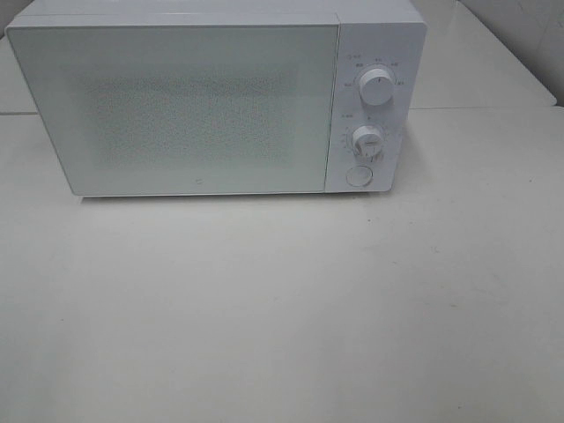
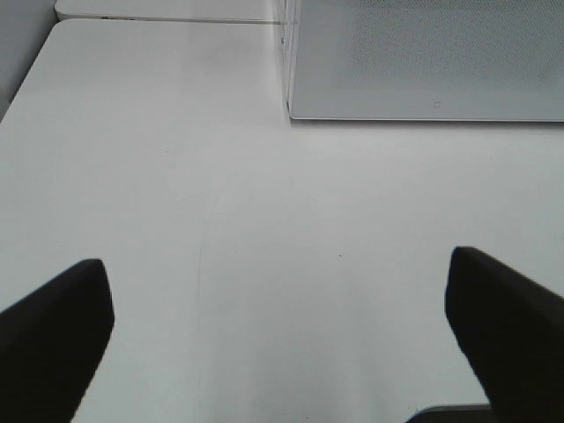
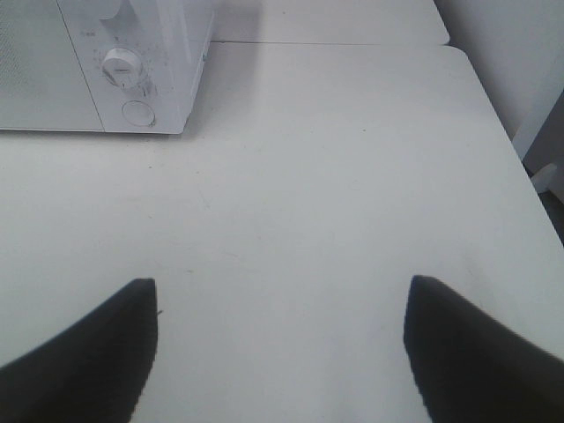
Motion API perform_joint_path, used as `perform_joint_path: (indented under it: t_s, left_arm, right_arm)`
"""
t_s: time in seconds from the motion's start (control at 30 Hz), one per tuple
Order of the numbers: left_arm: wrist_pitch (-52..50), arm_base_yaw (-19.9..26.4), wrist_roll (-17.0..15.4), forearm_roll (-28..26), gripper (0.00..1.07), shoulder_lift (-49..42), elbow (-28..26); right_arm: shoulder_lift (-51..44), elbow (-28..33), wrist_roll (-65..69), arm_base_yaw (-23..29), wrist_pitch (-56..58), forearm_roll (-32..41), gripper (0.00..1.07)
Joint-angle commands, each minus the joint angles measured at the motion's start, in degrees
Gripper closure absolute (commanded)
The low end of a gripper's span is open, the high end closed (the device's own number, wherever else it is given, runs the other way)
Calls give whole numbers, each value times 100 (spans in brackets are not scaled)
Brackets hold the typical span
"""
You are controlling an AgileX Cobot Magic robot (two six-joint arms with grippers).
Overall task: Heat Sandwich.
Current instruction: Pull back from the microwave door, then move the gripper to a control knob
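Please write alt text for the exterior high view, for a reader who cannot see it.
A white microwave, door shut, stands at the back of a white table. Its right-hand panel carries an upper knob, a lower knob and a round button.

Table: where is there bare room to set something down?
The table in front of the microwave is bare right across the view. On the microwave's knob side a narrower bare strip runs back. Only the microwave takes up the rear.

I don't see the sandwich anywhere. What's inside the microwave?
The microwave has its door shut, and the speckled window shows only a pale blur. Whatever is inside, if anything, is hidden behind it.
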Motion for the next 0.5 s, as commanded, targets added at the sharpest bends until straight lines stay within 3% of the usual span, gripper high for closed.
perform_joint_path:
  t_s: [0.03,0.5]
  left_arm:
    - [0,6,0,11,9,-155,6]
    - [0,6,0,11,9,-155,6]
  right_arm:
    - [-126,11,-74,-46,-29,11,32]
    - [-126,11,-74,-46,-29,11,32]
